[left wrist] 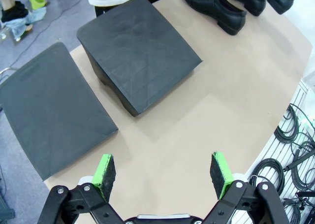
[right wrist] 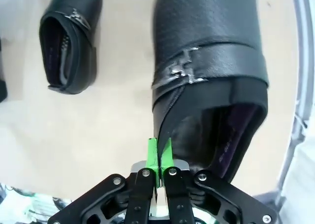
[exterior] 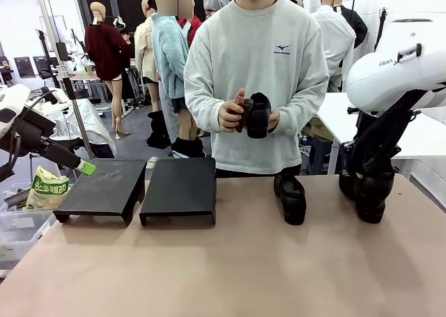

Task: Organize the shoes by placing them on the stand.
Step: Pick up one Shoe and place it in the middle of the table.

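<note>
Over on the left, my left claw [exterior: 85, 167] stands wide open, nothing between its fingers, beside the first stand [exterior: 101, 186]. The second stand [exterior: 180, 188] sits just right of it. Behind the table [exterior: 209, 268], the person holds a small brown brush [exterior: 244, 113] in the right hand [exterior: 231, 115] against a black shoe [exterior: 258, 116]. Another shoe [exterior: 291, 200] rests right of the stands. Farthest right, my right claw [right wrist: 160, 157] pinches the ankle edge of a buckled shoe [right wrist: 209, 76]; one more [right wrist: 69, 42] lies near it.
</note>
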You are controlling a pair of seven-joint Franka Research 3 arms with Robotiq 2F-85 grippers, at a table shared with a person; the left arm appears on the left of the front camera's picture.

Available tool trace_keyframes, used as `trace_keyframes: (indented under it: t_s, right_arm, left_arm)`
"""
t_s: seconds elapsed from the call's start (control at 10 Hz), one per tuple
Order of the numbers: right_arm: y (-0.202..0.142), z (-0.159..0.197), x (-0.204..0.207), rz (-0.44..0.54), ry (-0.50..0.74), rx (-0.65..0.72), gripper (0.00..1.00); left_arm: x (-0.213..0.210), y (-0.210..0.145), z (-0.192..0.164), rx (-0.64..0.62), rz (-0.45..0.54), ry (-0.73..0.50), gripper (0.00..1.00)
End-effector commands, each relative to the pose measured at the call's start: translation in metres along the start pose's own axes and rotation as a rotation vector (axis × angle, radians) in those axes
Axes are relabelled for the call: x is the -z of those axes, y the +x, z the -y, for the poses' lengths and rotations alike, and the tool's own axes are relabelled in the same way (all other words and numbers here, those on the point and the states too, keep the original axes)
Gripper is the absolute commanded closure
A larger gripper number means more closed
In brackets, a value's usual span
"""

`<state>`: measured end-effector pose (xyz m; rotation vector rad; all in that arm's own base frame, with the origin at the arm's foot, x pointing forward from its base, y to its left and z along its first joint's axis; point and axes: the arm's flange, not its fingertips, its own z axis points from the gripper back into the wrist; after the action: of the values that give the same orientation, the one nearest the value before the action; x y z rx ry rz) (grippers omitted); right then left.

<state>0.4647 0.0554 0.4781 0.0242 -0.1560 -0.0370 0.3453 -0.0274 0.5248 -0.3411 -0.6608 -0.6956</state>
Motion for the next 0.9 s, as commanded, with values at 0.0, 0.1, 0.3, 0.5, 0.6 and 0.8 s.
trace_keyframes:
  t_s: [0.0, 0.1, 0.3, 0.5, 0.6, 0.8]
  right_arm:
    - [0.017, 0.001, 0.006, -0.023, -0.024, 0.026, 1.0]
    - [0.0, 0.0, 0.0, 0.0, 0.0, 0.0, 1.0]
    - [-0.026, -0.025, -0.042, 0.067, -0.054, 0.046, 1.0]
    - [-0.066, -0.047, -0.08, 0.068, -0.121, 0.078, 1.0]
    - [-0.078, -0.061, -0.087, 0.083, -0.121, 0.06, 1.0]
    - [-0.077, -0.107, -0.09, 0.074, -0.083, -0.024, 1.0]
  left_arm:
    - [0.0, -0.001, -0.001, 0.001, 0.005, -0.009, 0.0]
    - [0.0, -0.001, -0.001, 0.001, 0.005, -0.009, 0.0]
    - [0.0, -0.001, -0.001, 0.001, 0.005, -0.009, 0.0]
    - [0.0, -0.001, -0.001, 0.001, 0.005, -0.009, 0.0]
    - [0.0, -0.001, -0.001, 0.001, 0.005, -0.009, 0.0]
    - [0.0, -0.001, -0.001, 0.001, 0.005, -0.009, 0.0]
